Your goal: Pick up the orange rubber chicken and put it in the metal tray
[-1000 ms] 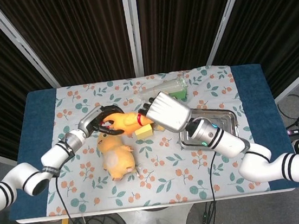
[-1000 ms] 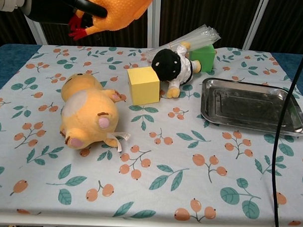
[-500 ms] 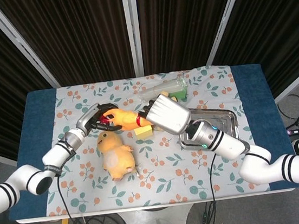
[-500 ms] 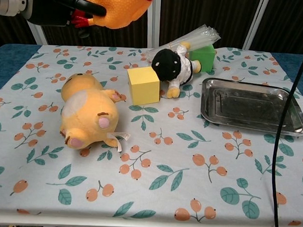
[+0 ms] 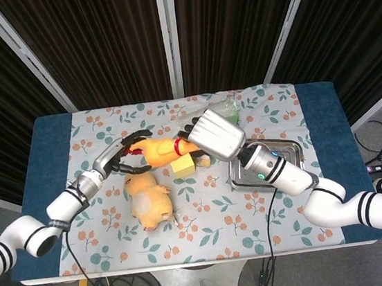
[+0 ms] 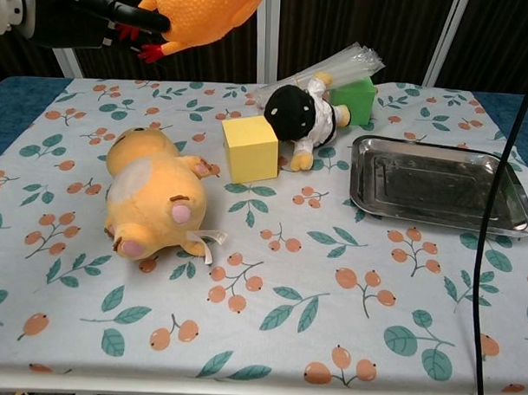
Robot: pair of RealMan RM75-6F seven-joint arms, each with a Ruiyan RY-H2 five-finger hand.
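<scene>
chicken [image 6: 201,9] top cut by chest-view edge | right hand [image 5: 214,134] fingers hidden behind its back

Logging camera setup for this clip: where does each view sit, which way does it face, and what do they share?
Head view: high above the near table edge, looking steeply down; shows both arms, the left robot hand and right robot hand meeting at the orange rubber chicken.
Chest view: low at the near edge, facing across the table; only the left robot hand's dark fingers show, top left.
Shared: chicken, yellow plush, yellow block, metal tray.
</scene>
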